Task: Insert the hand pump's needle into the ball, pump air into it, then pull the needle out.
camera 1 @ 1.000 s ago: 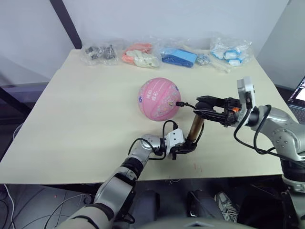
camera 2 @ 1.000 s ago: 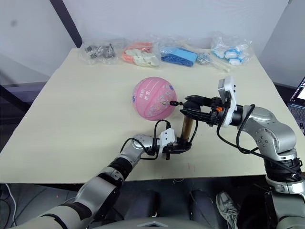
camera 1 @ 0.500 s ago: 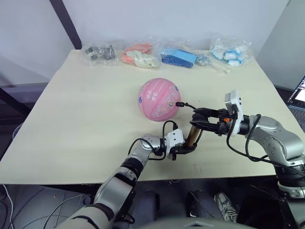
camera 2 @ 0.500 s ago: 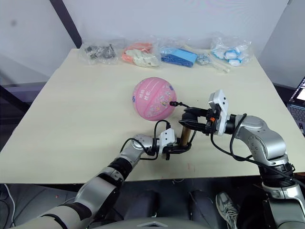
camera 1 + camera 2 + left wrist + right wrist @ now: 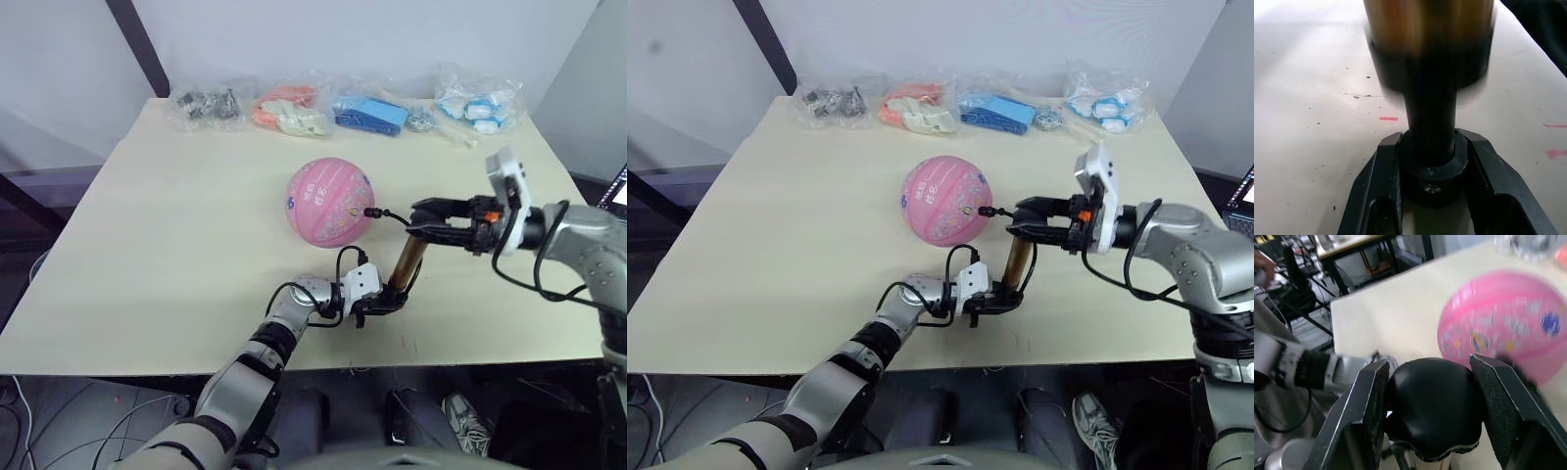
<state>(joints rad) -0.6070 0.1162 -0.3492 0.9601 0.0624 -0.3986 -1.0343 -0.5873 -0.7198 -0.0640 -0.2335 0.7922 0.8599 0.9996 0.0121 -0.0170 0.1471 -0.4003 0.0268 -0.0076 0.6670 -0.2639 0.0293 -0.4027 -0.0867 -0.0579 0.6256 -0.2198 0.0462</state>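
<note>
Raised since a moment ago, my right gripper (image 5: 1021,217) clasps the hand pump (image 5: 1016,265) handle, directly above the base clenched by left gripper (image 5: 1004,297); needle (image 5: 972,210) seated in ball (image 5: 943,200), mid-table.

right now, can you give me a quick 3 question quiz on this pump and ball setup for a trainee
1. True or false: the left tool is shut on the base of the hand pump.
2. Which part of the pump does the right tool grip? A) the hose B) the black handle at the top C) the gold barrel
3. Fill in: the needle meets the ball on the side facing the ____ arm.

Key: 1 true; 2 B; 3 right. The pump stands tilted on the table, with bags of small items along the far edge.
</note>
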